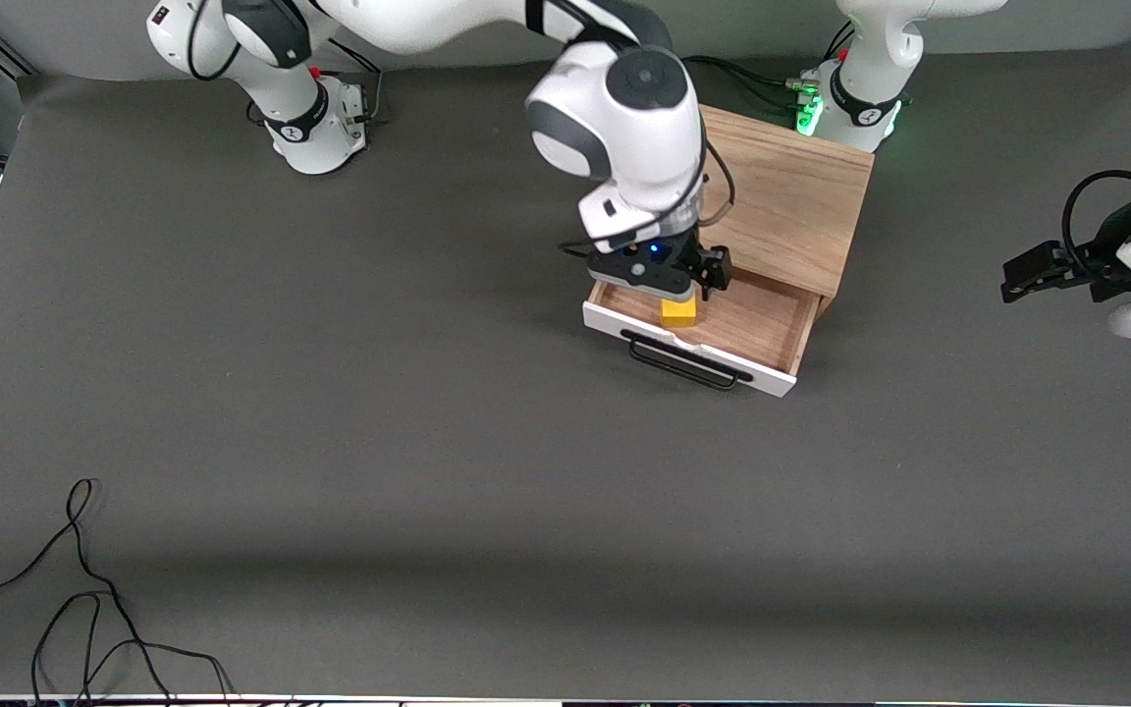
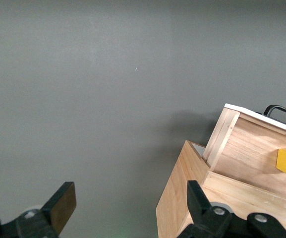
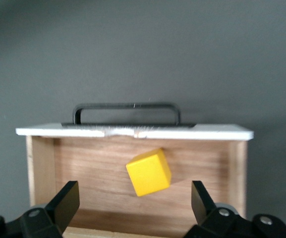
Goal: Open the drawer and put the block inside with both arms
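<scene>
The drawer (image 1: pixel 723 329) stands pulled open below the right hand (image 1: pixel 672 285), which hangs released, fingers spread. The block (image 1: pixel 678 312) lies loose inside, below those fingers. The left hand (image 1: pixel 1037 270), also released, waits aside over the tabletop (image 1: pixel 330 442).

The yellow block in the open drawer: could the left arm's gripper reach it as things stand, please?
Probably not directly: the right gripper hangs open right over the block in the drawer, blocking the way from above, while the left gripper waits open off toward its own end of the table.
</scene>
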`<act>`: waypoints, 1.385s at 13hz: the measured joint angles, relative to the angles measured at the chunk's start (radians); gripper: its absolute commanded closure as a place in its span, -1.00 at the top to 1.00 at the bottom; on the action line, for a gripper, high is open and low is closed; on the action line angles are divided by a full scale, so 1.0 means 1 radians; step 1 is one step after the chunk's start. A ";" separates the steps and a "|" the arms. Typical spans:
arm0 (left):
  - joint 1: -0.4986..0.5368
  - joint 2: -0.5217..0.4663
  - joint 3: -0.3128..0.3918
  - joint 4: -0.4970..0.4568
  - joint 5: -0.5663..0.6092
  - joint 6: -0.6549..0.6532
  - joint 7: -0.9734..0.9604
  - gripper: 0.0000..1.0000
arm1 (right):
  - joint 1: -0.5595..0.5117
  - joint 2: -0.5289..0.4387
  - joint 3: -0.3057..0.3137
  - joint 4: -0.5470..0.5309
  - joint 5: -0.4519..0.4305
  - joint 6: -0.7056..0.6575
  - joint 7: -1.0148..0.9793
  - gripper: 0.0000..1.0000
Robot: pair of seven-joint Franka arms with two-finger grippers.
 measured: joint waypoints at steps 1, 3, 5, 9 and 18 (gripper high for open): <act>0.000 0.000 0.000 0.000 0.000 0.000 0.001 1.00 | -0.020 -0.035 -0.003 -0.003 -0.001 -0.044 -0.029 1.00; -0.001 0.000 -0.001 0.000 0.000 0.000 0.002 1.00 | -0.090 -0.118 -0.007 -0.039 -0.001 -0.095 -0.118 1.00; -0.002 0.000 -0.001 0.001 0.000 0.000 0.002 1.00 | -0.184 -0.225 -0.007 -0.128 0.033 -0.101 -0.221 1.00; -0.004 0.000 -0.001 0.001 0.000 0.000 0.003 1.00 | -0.273 -0.351 -0.014 -0.226 0.085 -0.161 -0.370 1.00; -0.010 0.000 -0.001 0.001 0.000 0.000 0.003 1.00 | -0.638 -0.636 -0.166 -0.554 0.134 -0.147 -0.974 1.00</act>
